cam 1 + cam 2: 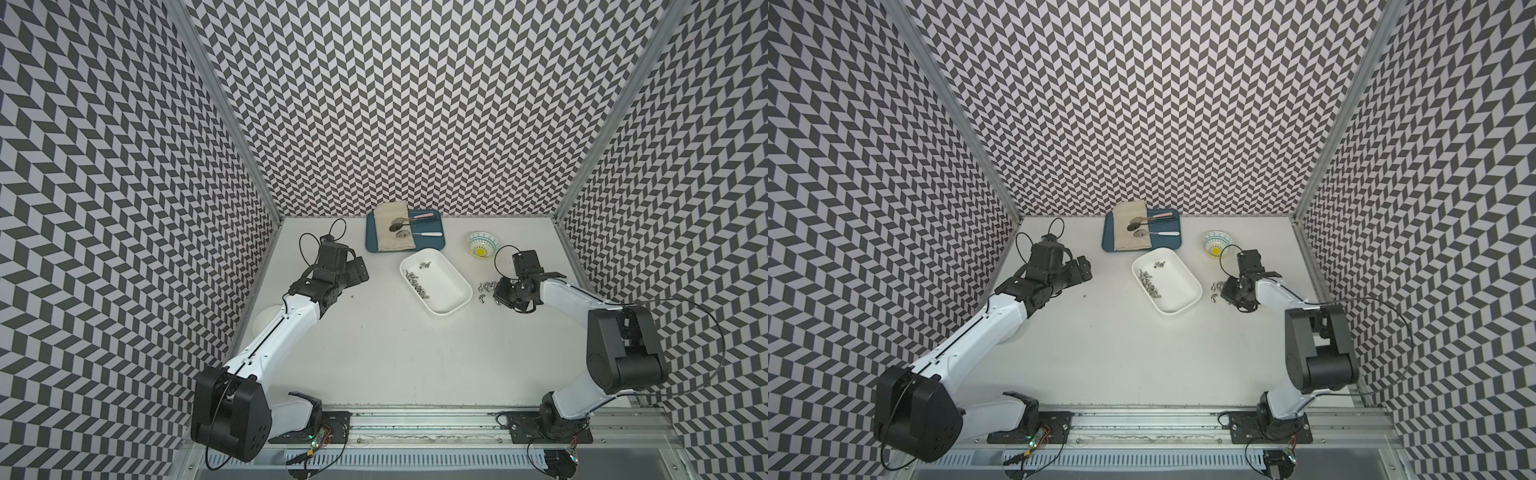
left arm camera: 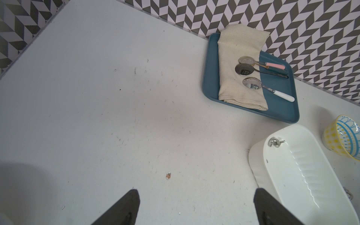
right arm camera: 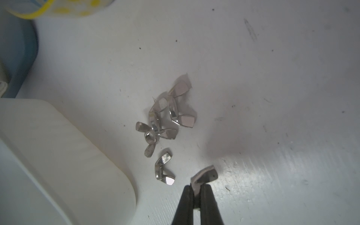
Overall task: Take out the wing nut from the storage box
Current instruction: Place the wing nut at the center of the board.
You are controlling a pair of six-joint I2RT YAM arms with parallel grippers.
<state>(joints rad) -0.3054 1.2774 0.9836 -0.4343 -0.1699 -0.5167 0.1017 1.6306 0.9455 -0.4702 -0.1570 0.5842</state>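
The right claw (image 3: 196, 187) pinches one wing of a wing nut (image 3: 204, 175), so the nut's body projects past the fingertips. The nut hangs low over the desk (image 3: 272, 97), just ahead of the claw lies a cluster of loose nuts (image 3: 165, 116). This is probably the drop zone. The storage box (image 1: 446, 286) lies between the two claws and holds further hardware (image 1: 417, 286). The left claw (image 2: 196, 194) is spread and empty beside the box, likely parked clear. No writing or brand is legible.
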